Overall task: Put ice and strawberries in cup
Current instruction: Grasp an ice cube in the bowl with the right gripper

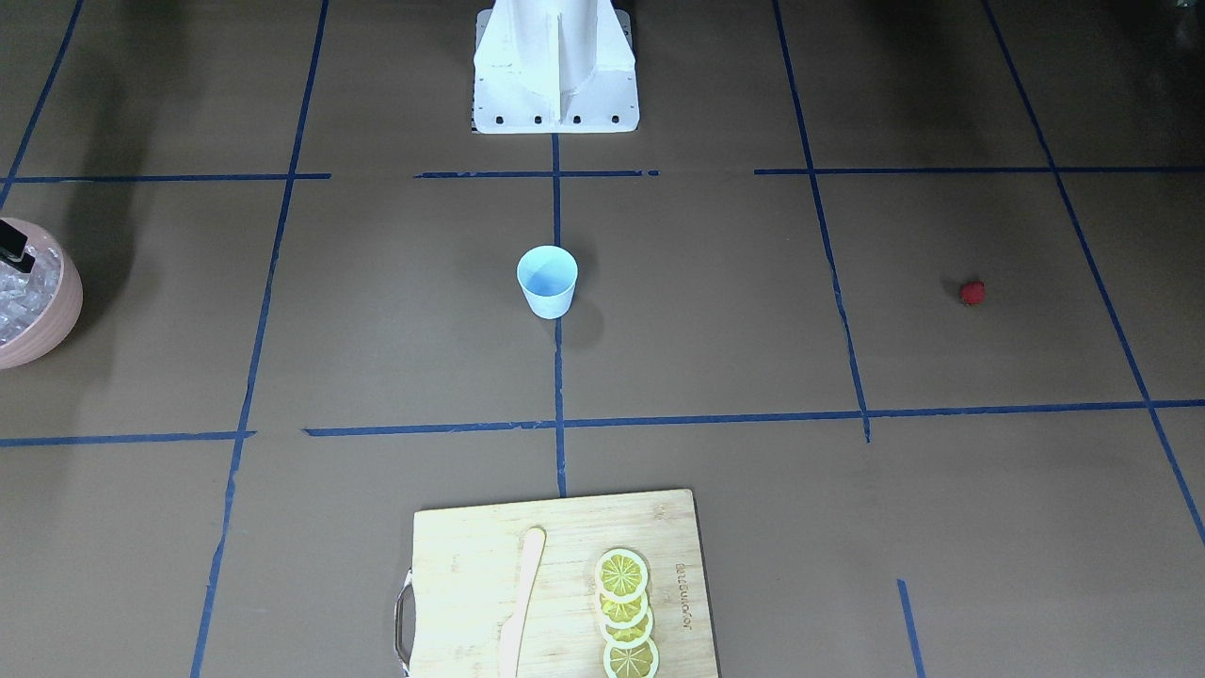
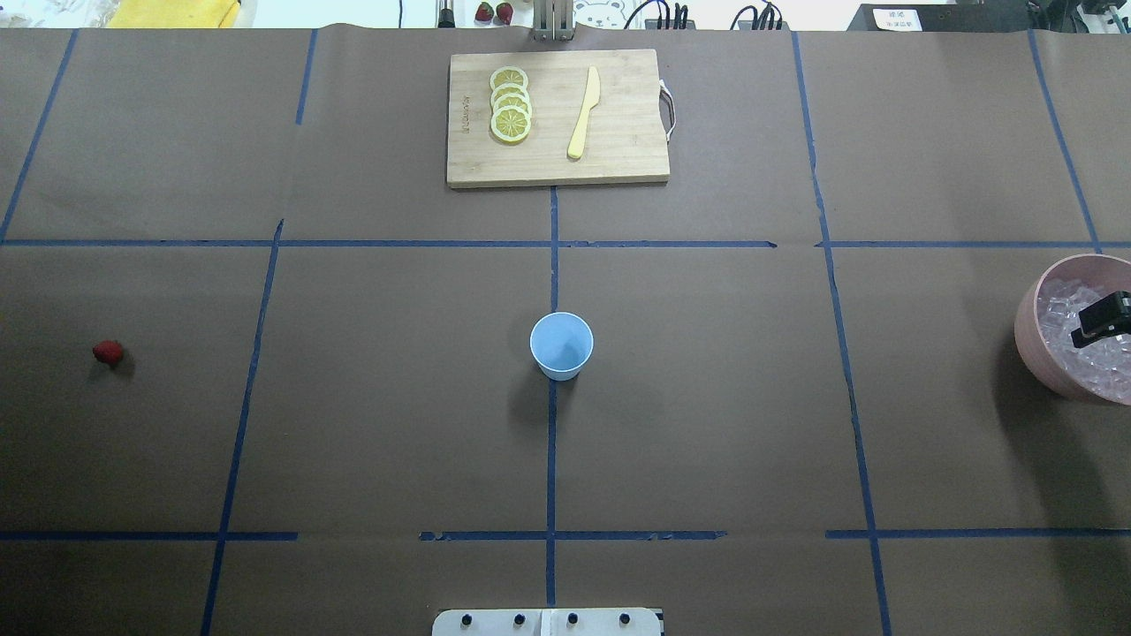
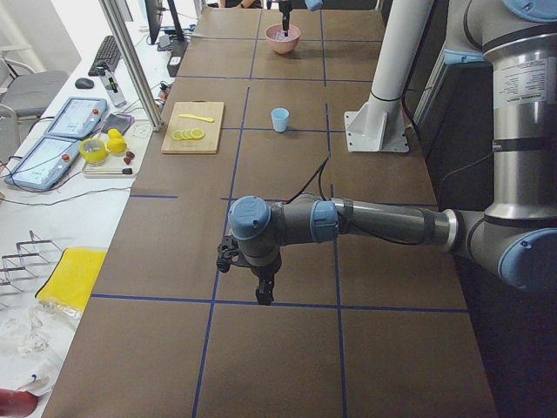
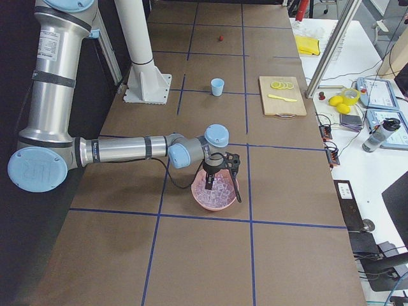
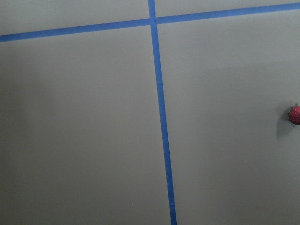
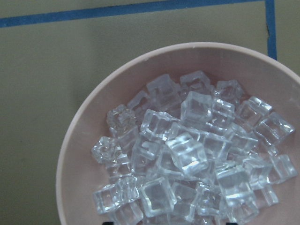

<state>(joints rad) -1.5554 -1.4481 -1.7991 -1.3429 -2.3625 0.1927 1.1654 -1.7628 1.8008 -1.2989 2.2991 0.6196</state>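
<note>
The light blue cup stands upright at the table's middle, and no ice or fruit shows in it. One red strawberry lies alone far to my left, at the right edge of the left wrist view. The ice is heaped in a pink bowl at the far right. My right gripper hangs just over the ice, fingers spread, open and holding nothing. My left gripper points down near the table, away from the strawberry; it shows only in the left side view, so I cannot tell whether it is open.
A wooden cutting board at the far side carries lemon slices and a pale knife. The white robot base stands behind the cup. Blue tape lines cross the brown table.
</note>
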